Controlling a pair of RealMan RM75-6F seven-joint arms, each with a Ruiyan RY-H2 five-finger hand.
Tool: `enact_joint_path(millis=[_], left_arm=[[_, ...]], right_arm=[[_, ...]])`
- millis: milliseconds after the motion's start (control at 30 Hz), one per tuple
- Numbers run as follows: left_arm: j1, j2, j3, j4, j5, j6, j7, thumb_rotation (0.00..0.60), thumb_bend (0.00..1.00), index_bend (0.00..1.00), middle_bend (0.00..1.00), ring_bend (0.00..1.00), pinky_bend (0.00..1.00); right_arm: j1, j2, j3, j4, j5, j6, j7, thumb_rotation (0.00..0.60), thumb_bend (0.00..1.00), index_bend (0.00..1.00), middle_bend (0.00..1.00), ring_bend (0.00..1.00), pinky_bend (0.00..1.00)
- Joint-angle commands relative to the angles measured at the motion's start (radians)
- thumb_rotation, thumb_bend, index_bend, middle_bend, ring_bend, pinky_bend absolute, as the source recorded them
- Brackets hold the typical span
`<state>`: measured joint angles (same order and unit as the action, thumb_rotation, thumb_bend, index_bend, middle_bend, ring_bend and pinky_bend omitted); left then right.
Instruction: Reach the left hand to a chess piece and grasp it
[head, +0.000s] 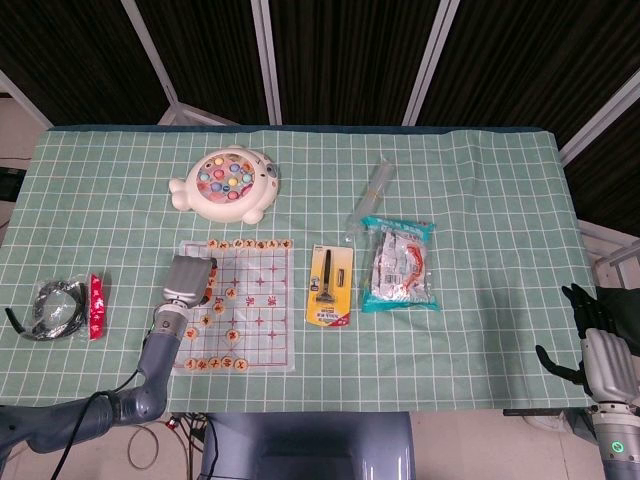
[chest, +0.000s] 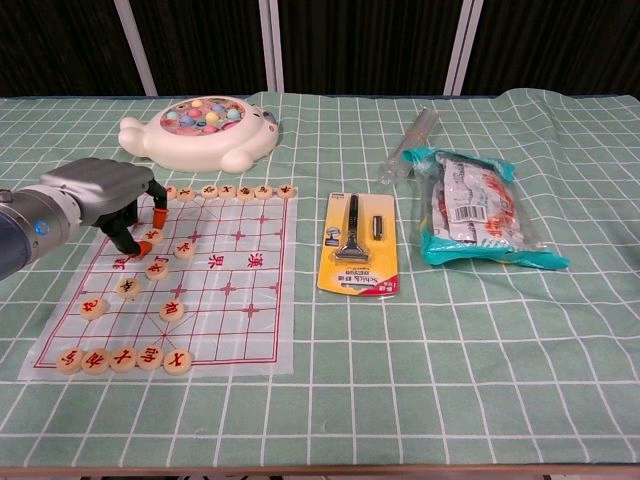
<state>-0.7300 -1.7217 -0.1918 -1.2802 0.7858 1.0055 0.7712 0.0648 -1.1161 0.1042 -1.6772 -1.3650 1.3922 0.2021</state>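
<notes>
A clear chess board sheet (chest: 230, 300) (head: 265, 320) lies at the table's front left, with round wooden chess pieces in a far row (chest: 228, 190), a near row (chest: 122, 358) and scattered between. My left hand (chest: 100, 188) (head: 187, 277) is tilted well over at the board's far left corner, fingertips down at the board. Its orange fingertips (chest: 158, 213) stand on either side of one chess piece (chest: 151, 236), which lies flat on the board; contact is unclear. My right hand (head: 598, 345) hangs off the table's front right edge, fingers apart and holding nothing.
A white fishing toy (chest: 200, 130) sits behind the board. A yellow razor pack (chest: 358, 245), a snack bag (chest: 475, 210) and a clear tube (chest: 410, 140) lie to the right. A black cable coil (head: 55, 308) and a red packet (head: 97, 305) lie far left.
</notes>
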Motion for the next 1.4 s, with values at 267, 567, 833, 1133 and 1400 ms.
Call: enact_joint_path(millis=[267,567,833,1133,1400], left_arm=[[-0.003,-0.004,0.006,0.002,0.000,0.008,-0.006,0.600,0.32,0.52,1.00,1.00,1.00],[-0.010,0.011,-0.010,-0.022,0.027,0.034,-0.031,0.600,0.32,0.52,1.00,1.00,1.00],[-0.018,0.009,-0.014,0.004,0.020,0.025,-0.037,0.600,0.32,0.52,1.00,1.00,1.00],[-0.029,-0.009,-0.015,0.063,0.017,0.006,-0.053,0.600,0.32,0.52,1.00,1.00,1.00],[-0.035,-0.023,-0.018,0.102,0.018,-0.003,-0.066,0.600,0.32,0.52,1.00,1.00,1.00]], right_arm=[[-0.001,0.000,0.001,-0.001,0.000,0.001,0.003,0.600,0.37,0.00,0.00,0.00,0.00],[-0.001,0.000,0.002,-0.002,0.001,0.001,0.005,0.600,0.37,0.00,0.00,0.00,0.00],[-0.002,0.001,0.002,-0.003,0.002,0.001,0.008,0.600,0.37,0.00,0.00,0.00,0.00],[-0.002,0.001,0.002,-0.004,0.003,-0.001,0.006,0.600,0.37,0.00,0.00,0.00,0.00],[-0.002,0.002,0.002,-0.007,0.004,-0.002,0.006,0.600,0.37,0.00,0.00,0.00,0.00]])
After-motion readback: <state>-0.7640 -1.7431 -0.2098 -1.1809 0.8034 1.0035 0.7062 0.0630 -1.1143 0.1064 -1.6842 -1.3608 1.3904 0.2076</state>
